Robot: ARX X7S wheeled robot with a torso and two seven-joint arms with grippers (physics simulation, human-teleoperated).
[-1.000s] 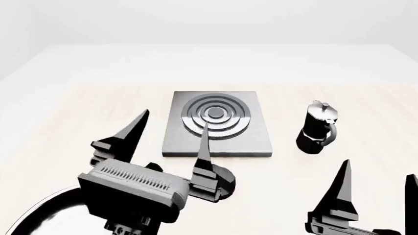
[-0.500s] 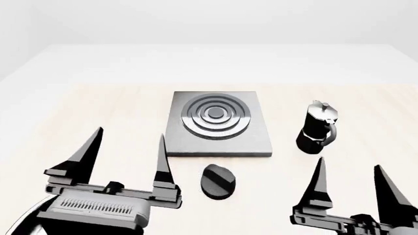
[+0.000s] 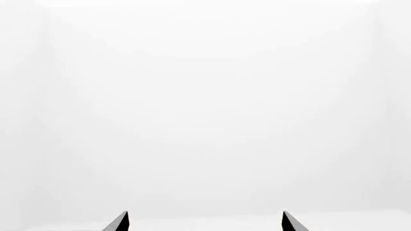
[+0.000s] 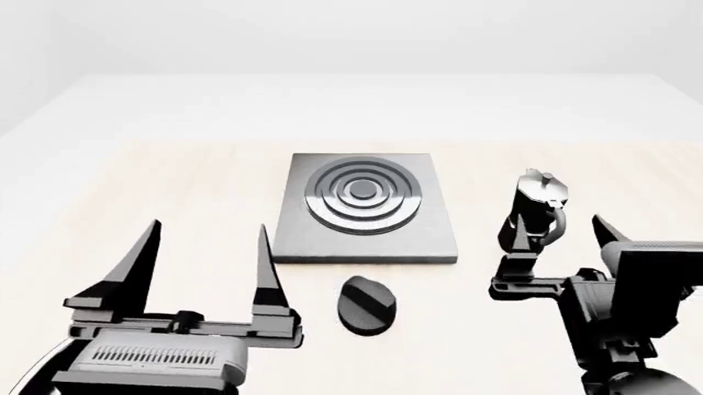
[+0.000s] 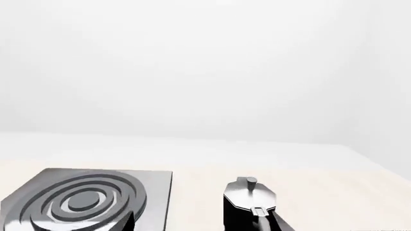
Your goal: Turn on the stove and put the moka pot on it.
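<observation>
Left gripper (image 4: 207, 263) has backed off the knob (image 4: 367, 304), fingers wide open and empty; right gripper (image 4: 561, 243) has swung up beside the moka pot (image 4: 535, 212), fingers spread around its handle side, not closed. Looks like knob step done, pot grasp next. Count: one stove (image 4: 365, 209) mid-bench, one knob, one pot standing right of the stove.

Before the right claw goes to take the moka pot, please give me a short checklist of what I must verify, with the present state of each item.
1. Right claw open: ok, its fingers stand apart.
2. Right claw lined up with the moka pot: not yet, the pot sits towards the right fingertip in the right wrist view.
3. Moka pot upright on the table: ok.
4. Stove plate free for the pot: ok, nothing on its rings.
5. Knob turned on: cannot tell.
6. Left claw out of the way: ok, open, away from stove and pot.
</observation>
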